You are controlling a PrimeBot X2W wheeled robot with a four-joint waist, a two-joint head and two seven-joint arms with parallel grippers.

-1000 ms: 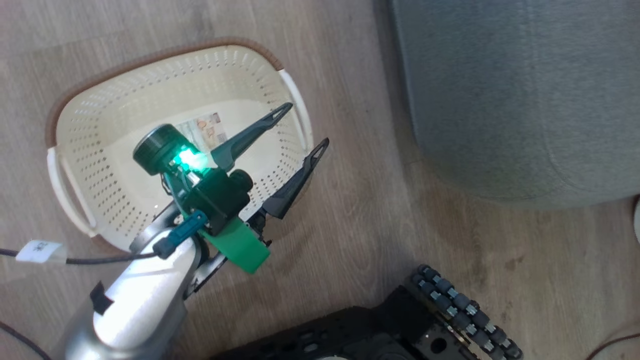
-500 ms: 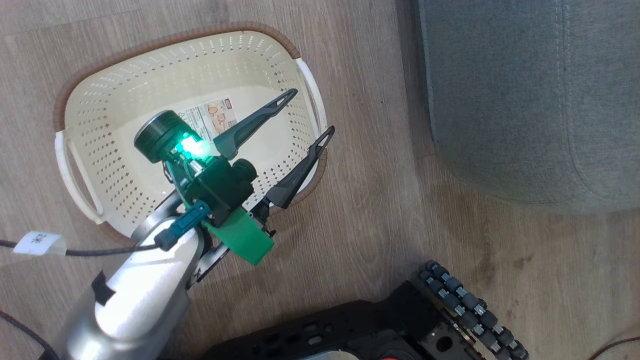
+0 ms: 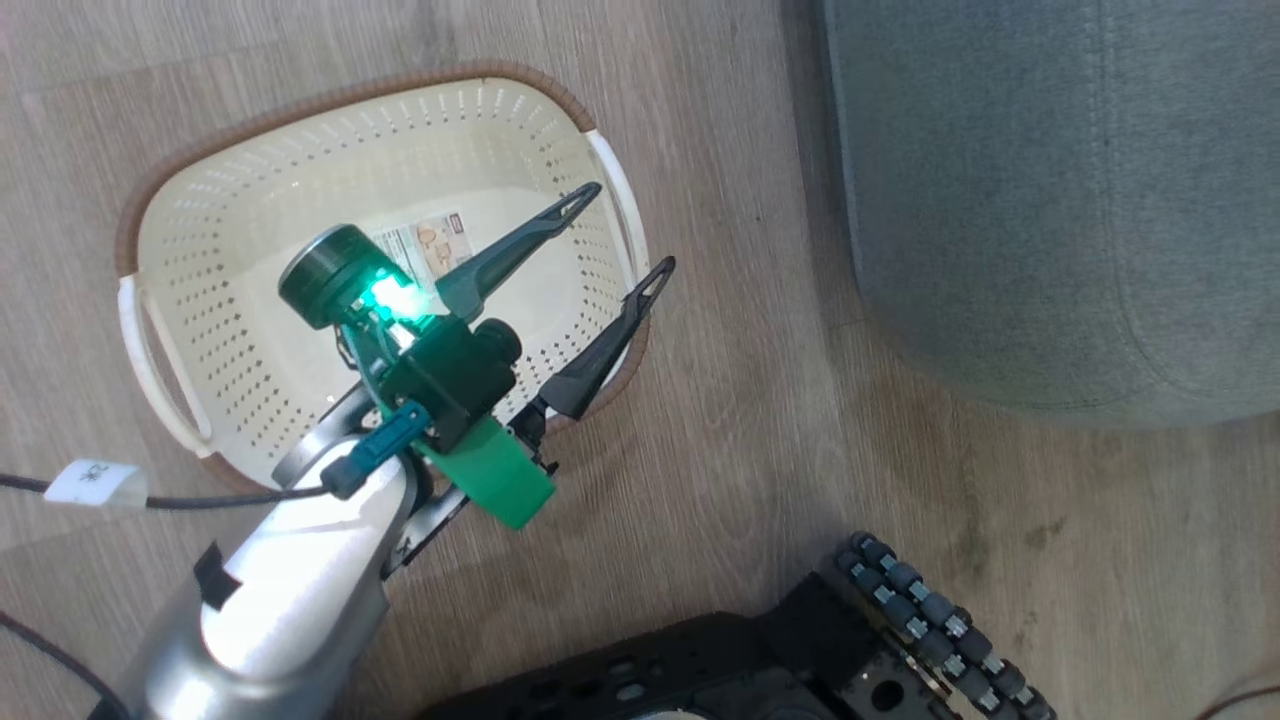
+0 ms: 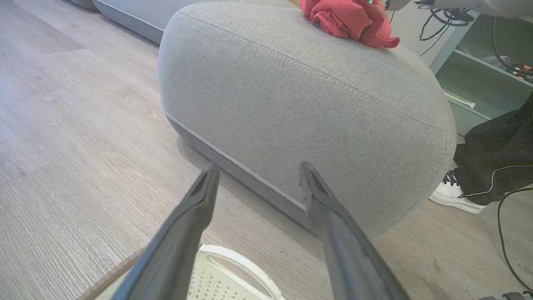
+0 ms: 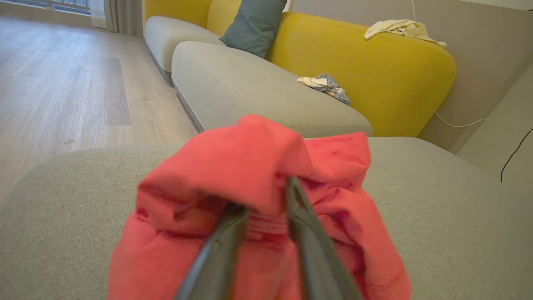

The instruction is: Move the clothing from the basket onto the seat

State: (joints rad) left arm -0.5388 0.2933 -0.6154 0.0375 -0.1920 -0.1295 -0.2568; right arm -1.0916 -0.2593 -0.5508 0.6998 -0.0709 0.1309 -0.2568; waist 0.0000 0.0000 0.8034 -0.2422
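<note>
The cream basket (image 3: 300, 115) stands on the wood floor, with nothing in it but its bottom label (image 3: 432, 238). My left gripper (image 3: 628, 228) hovers open over the basket's right end, near the white handle (image 3: 618, 195). In the left wrist view that gripper (image 4: 257, 166) points at the grey seat (image 4: 312, 104), with the basket's handle (image 4: 237, 260) below it. Red clothing (image 4: 345, 18) lies bunched on top of the seat. In the right wrist view my right gripper (image 5: 266, 196) is opening to let go of the clothing (image 5: 250, 162), which covers its fingertips and rests on the seat (image 5: 437, 208).
My black base with its roller wheel (image 3: 930, 620) is at the bottom. A cable with a white tag (image 3: 95, 482) trails left. A person's white shoe (image 4: 454, 193) stands beside the seat. Behind it is a yellow sofa back (image 5: 354, 71) with a teal cushion (image 5: 254, 25).
The head camera has shifted a little, so the whole picture moved. The left gripper stays open over the basket's right end, in about the same place relative to it.
</note>
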